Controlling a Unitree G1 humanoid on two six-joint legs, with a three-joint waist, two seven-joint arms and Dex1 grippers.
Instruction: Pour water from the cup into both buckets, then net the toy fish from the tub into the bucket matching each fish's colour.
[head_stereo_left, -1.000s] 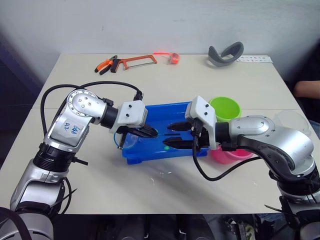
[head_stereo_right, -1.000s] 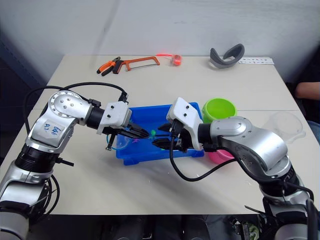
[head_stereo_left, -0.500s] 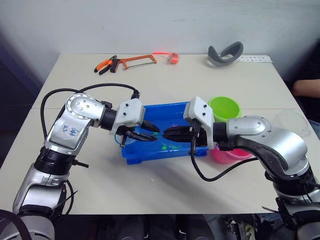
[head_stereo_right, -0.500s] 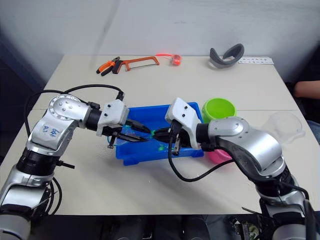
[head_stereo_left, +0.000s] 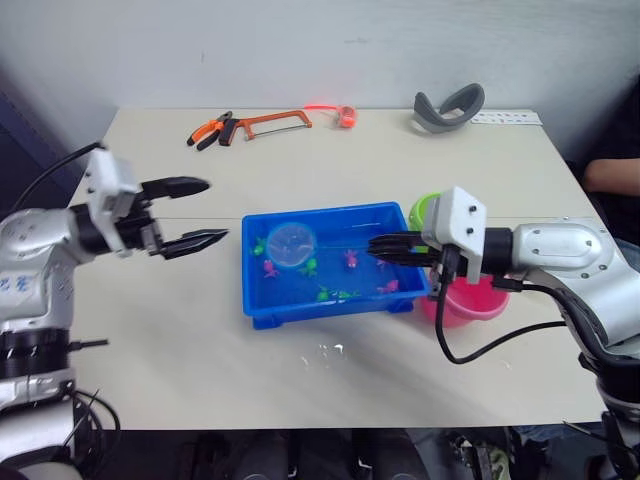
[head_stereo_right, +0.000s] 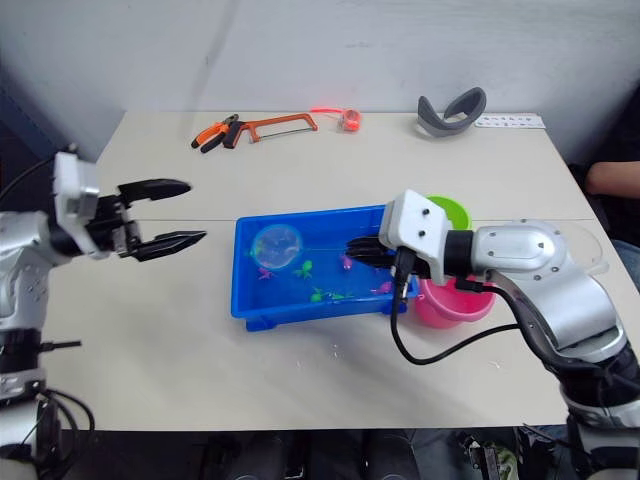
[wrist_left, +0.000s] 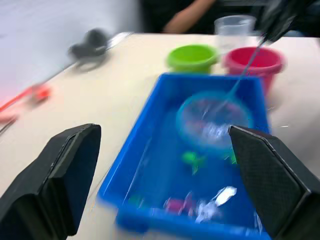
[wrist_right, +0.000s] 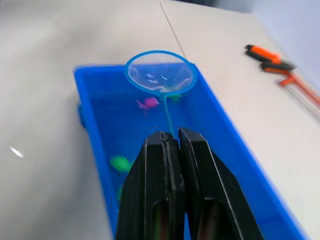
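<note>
The blue tub (head_stereo_left: 320, 312) sits mid-table with water and several tiny pink and green toy fish (head_stereo_left: 310, 266) in it. My right gripper (head_stereo_left: 376, 248) is shut on the thin handle of the net (head_stereo_left: 290, 240), whose blue hoop (wrist_right: 160, 72) lies over the tub's left part. My left gripper (head_stereo_left: 203, 211) hangs open and empty over the table, well left of the tub. To the right of the tub stand the green bucket (head_stereo_right: 452, 209) and the pink bucket (head_stereo_left: 468, 300), both partly hidden by my right arm. The clear cup (wrist_left: 234, 27) stands beyond the buckets.
An orange hacksaw (head_stereo_left: 272, 122), pliers (head_stereo_left: 208, 130) and a small red object (head_stereo_left: 346, 115) lie at the table's far edge, and a grey curved band (head_stereo_left: 450, 105) at the far right. A person's arm (head_stereo_left: 612, 176) shows at the right edge. Water drops (head_stereo_left: 326, 350) lie in front of the tub.
My left gripper has let go of the net, opened and pulled back left out of the tub. My right gripper has shut on the handle and drawn back to the right.
</note>
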